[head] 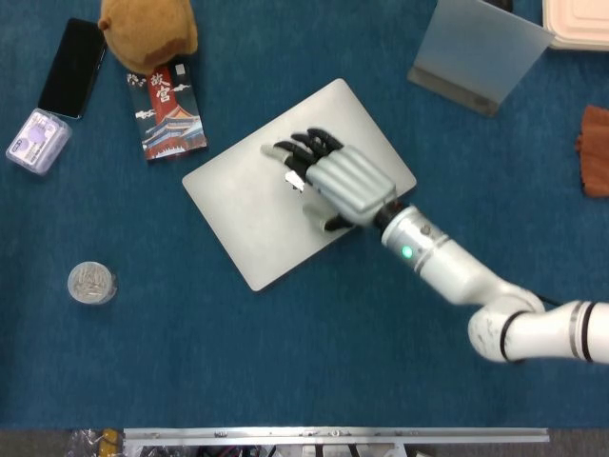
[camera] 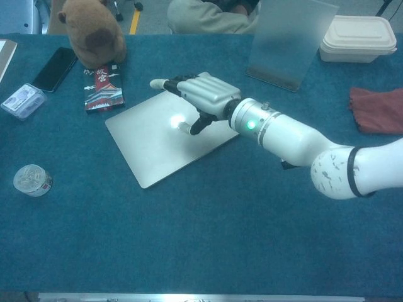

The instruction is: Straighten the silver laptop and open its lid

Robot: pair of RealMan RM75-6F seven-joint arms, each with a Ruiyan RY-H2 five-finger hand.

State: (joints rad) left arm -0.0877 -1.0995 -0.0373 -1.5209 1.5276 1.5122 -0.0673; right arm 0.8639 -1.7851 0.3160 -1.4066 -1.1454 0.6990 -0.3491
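Observation:
The silver laptop (head: 249, 221) lies closed on the blue table, skewed with one corner pointing toward the far side. In the chest view the laptop (camera: 150, 143) shows a bright glare spot on its lid. My right hand (head: 338, 181) hovers over the lid's far right part with its fingers stretched out to the left and nothing in it. From the chest view the right hand (camera: 203, 94) is raised above the lid, its thumb hanging down close to the surface. My left hand shows in neither view.
A brown plush toy (head: 147, 29), a printed booklet (head: 166, 109), a black phone (head: 71, 67) and a small clear box (head: 38, 140) lie left of the laptop. A round jar (head: 91, 283) sits near left. A frosted stand (head: 476, 52), a food container (camera: 357, 38) and a red cloth (camera: 378, 110) are at the right.

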